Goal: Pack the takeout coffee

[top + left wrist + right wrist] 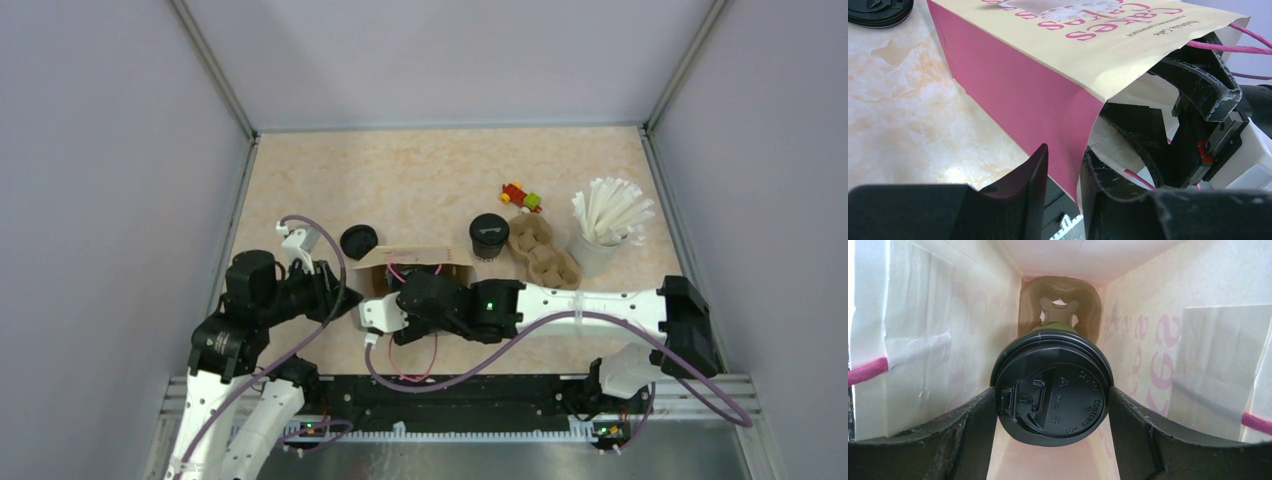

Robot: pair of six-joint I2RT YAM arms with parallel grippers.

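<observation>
A pink and cream paper bag (415,258) stands upright mid-table. My right gripper (1052,390) reaches inside it, shut on a takeout coffee cup (1058,407) by the rim of its black lid. A brown moulded-pulp piece (1058,295) fills the bag's bottom below the cup. The second takeout coffee cup (489,236) stands lidded on the table to the right of the bag. My left gripper (1064,155) is at the bag's mouth. Its fingers (1035,180) straddle the pink side wall (1013,95) with a gap showing.
A loose black lid (358,241) lies left of the bag. A brown pulp carrier (543,250), a pale cup of white straws (605,225) and small toy bricks (520,196) sit to the right. Pink handle cords (1248,49) trail from the bag's mouth.
</observation>
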